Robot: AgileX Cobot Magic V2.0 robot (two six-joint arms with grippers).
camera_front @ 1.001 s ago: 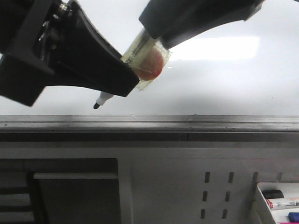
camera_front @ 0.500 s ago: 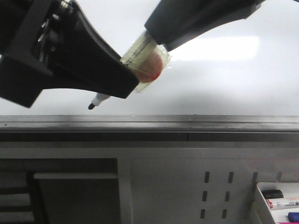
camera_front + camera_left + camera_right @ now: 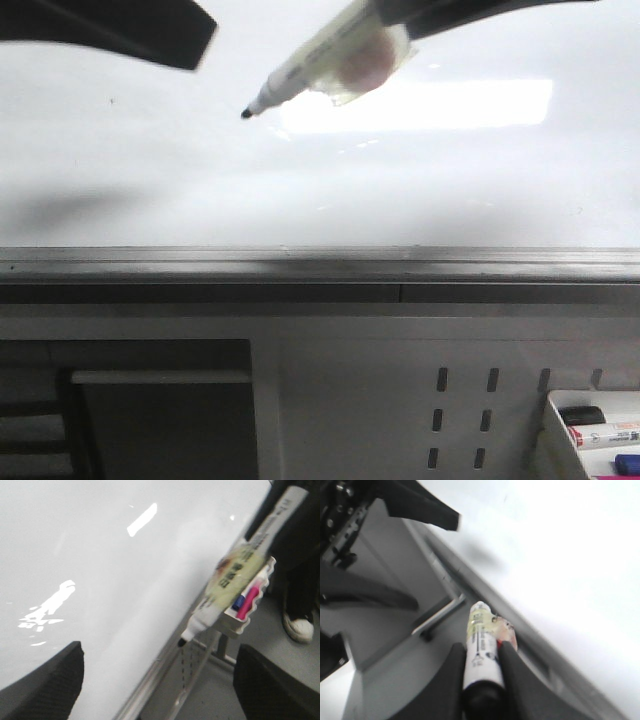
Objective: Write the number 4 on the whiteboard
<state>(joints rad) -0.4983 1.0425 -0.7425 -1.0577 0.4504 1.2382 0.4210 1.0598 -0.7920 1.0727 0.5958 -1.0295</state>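
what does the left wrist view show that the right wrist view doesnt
Only the left wrist view shows the marker's black tip, hanging off the board near its edge, a white tray with blue and pink markers behind it, and a bystander's white shoe. Its own left gripper fingers stand wide apart, holding nothing.

Only the right wrist view shows the left arm above the rail.

Both show the marker, the whiteboard and its grey edge rail. No number 4 is visible in either.
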